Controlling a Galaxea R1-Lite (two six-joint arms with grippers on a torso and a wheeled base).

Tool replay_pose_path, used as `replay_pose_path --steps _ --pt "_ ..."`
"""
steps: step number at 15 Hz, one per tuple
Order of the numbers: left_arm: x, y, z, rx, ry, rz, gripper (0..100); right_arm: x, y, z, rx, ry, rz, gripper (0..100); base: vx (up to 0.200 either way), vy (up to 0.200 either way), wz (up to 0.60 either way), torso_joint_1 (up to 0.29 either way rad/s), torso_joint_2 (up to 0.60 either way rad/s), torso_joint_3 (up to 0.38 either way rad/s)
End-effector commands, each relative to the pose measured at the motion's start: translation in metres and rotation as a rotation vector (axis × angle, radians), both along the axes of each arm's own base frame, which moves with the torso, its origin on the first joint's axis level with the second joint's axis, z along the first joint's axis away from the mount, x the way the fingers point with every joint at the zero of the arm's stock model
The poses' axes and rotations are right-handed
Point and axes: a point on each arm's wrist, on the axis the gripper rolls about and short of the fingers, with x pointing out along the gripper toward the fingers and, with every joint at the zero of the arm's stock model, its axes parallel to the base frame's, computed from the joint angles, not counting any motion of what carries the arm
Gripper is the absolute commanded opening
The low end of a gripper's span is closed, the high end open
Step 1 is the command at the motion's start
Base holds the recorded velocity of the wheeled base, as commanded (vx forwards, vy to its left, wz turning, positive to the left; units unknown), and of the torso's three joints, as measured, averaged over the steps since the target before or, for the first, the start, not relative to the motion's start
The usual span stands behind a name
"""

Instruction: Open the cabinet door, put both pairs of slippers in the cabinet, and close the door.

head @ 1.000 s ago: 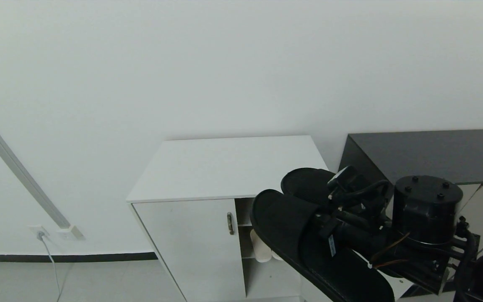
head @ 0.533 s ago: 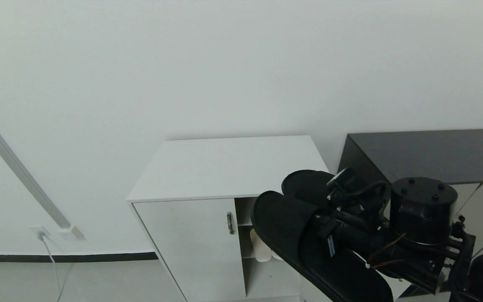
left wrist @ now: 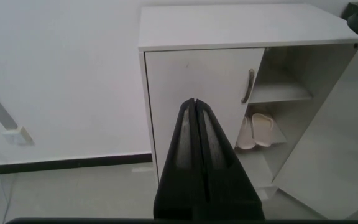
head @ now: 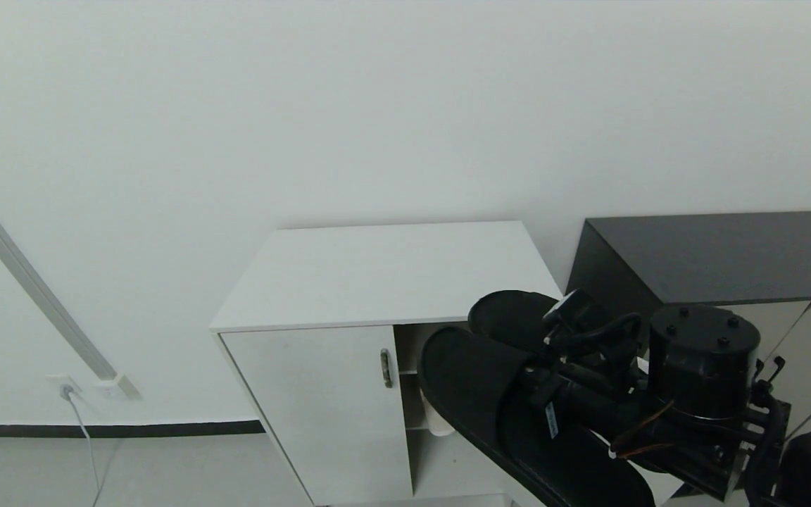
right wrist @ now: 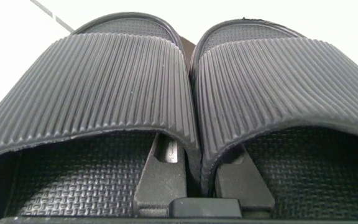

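The right gripper [right wrist: 199, 177], clenched on the black slippers [head: 476, 380], has sunk slightly toward the open cabinet [head: 377, 274] (pale pair [left wrist: 258, 129] already shelved); the left gripper [left wrist: 195, 109] is pinched shut, empty.

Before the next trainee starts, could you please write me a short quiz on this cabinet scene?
1. True or false: the black slippers already lie inside the cabinet.
2. The right gripper has its fingers: A) under the black slippers' straps B) round the door handle C) flat on the cabinet top.
3. Short answer: what already lies inside the cabinet's open side?

Key: 1 false, they hang in the right gripper in front of the cabinet. 2 A. 3 the pale slippers.
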Motion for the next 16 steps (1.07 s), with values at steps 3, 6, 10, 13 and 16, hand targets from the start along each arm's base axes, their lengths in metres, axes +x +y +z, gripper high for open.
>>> replay_pose_path --steps 3,6,10,13,16 --pt "0.000 0.000 0.000 0.000 0.001 0.000 0 -0.001 0.001 -0.002 -0.004 0.005 0.005 0 0.000 0.000 0.00 -0.159 0.36 0.206" --pt "0.000 0.000 0.000 0.000 0.001 0.000 0 -0.002 0.001 -0.007 -0.008 0.009 0.006 0 0.000 0.000 0.00 -0.160 0.38 0.216" --pt "0.000 0.000 0.000 0.000 0.001 0.000 0 0.000 0.004 -0.011 -0.011 0.010 0.011 0 0.000 0.000 0.00 -0.198 0.46 0.260" --pt "0.000 0.000 0.000 0.000 0.001 0.000 0 0.000 0.005 -0.012 -0.006 0.004 0.011 0 0.000 0.000 0.00 -0.222 0.55 0.313" --pt "0.000 0.000 0.000 0.000 0.001 0.000 0 0.000 0.005 -0.013 -0.008 0.007 0.011 0 0.000 0.000 0.00 -0.216 0.54 0.326"
